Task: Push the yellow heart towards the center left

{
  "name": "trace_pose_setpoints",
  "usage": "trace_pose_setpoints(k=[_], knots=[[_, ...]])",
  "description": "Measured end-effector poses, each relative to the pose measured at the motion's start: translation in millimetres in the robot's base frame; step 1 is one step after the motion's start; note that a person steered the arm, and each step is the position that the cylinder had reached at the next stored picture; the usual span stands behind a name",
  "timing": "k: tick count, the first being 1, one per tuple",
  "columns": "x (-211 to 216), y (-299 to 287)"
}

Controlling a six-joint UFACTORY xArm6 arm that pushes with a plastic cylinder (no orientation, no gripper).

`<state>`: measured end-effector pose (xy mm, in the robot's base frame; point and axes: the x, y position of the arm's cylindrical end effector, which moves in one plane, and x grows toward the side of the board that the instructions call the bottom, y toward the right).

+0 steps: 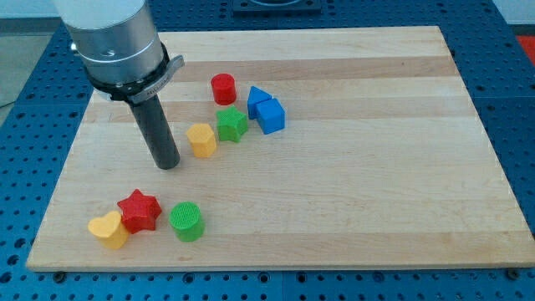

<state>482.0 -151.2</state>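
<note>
Yellow heart touching red star, my tip well above

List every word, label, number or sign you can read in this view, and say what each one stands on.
None: no readable text, number or sign shows anywhere.
The wooden board is plain.
The blocks are bare, among them the yellow heart, the red star and the green cylinder.
The grey arm housing carries no marking that can be made out.
My tip is plain and dark.
</note>
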Motion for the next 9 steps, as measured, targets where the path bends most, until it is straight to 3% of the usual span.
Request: trace_pose_setpoints(k=[4,5,7,8,9], knots=[[-34,32],[-10,22],[-4,-143],[-2,-152],[58,-152]])
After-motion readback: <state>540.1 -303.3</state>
